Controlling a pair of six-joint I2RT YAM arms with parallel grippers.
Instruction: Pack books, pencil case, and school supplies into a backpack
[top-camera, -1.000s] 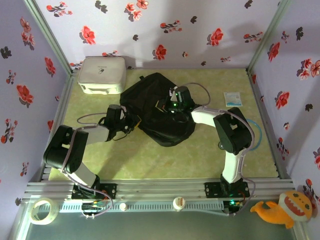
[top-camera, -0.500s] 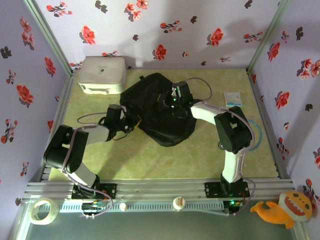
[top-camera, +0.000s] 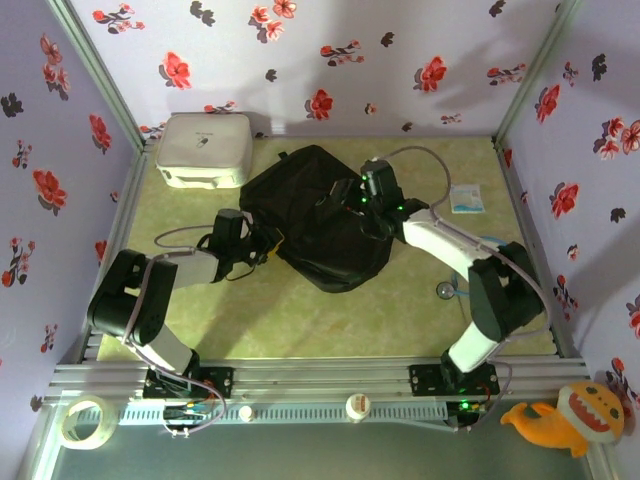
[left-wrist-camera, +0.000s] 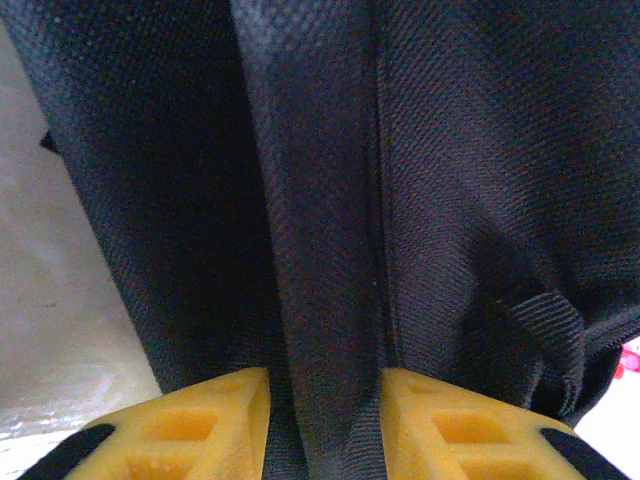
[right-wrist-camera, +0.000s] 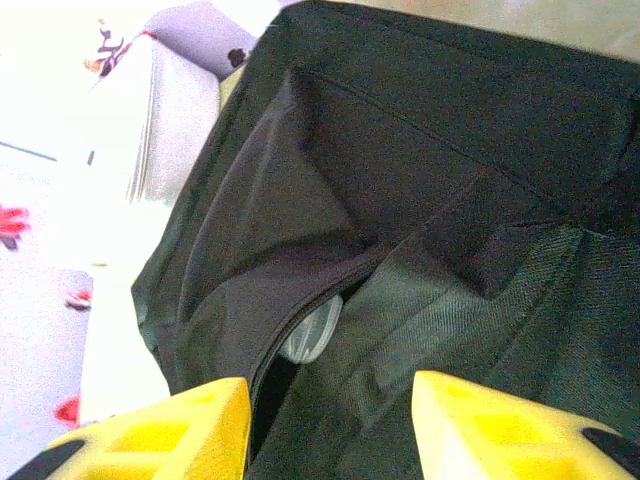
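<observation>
The packing looks well along, as far as you can judge: the large soft black fabric backpack lies mid-table with its mouth gaping and a pale rounded item just inside, the rest of its contents hidden. A small white-blue packet lies out by the table's right edge. Your right gripper hangs over the mouth, fingers apart and empty; your left gripper straddles a fabric fold on the backpack's left side — pinched or loose, you cannot tell.
</observation>
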